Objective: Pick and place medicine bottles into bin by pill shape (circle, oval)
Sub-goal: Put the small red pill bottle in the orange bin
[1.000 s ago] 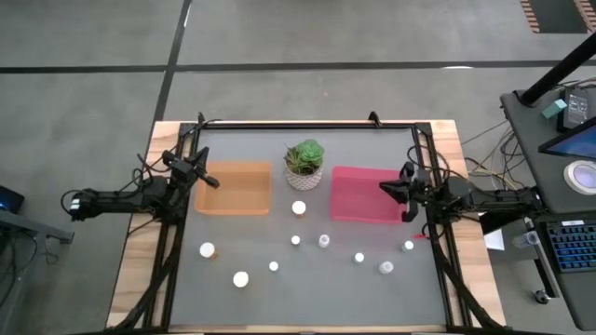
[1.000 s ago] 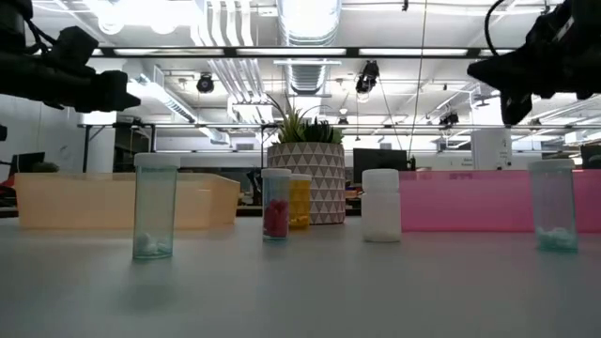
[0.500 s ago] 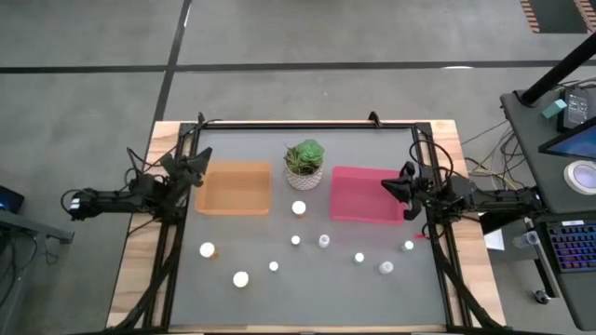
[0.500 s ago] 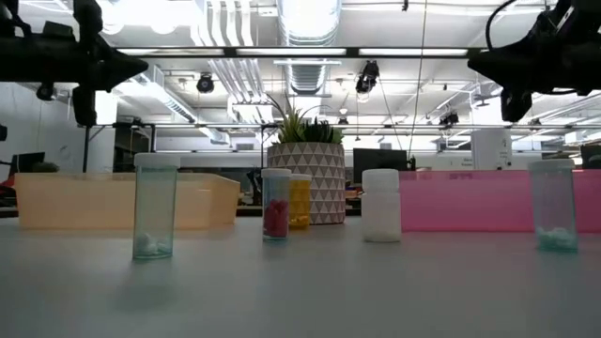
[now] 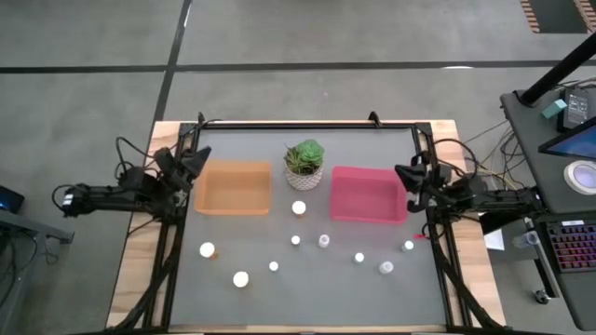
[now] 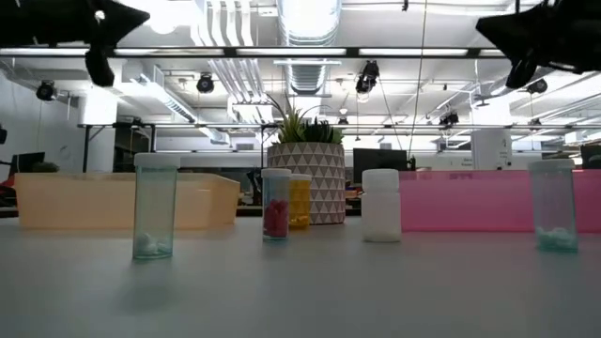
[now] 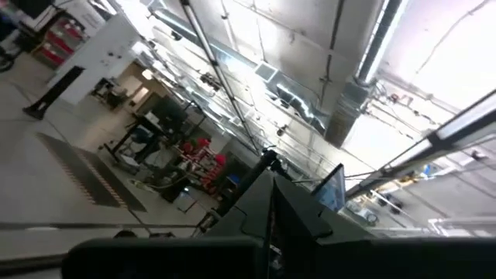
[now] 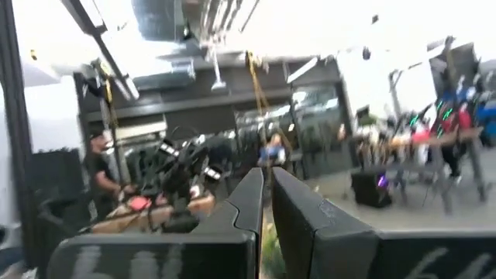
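Beside the trays, both tools raised, shut.

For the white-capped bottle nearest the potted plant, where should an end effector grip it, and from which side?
Grip the bottle across its round sides just below the cap, coming straight down from above. It stands upright with open table around it, while the plant and both trays sit just behind, making a level approach from there awkward.

Two shallow rectangular plastic trays, one orange at left, one pink-red at right, side by side at the table's far half, both apparently empty. Small white-capped round bottles standing upright nearer, scattered well apart: a wider one between the trays, an orange-bodied one near left, another wide one nearest.
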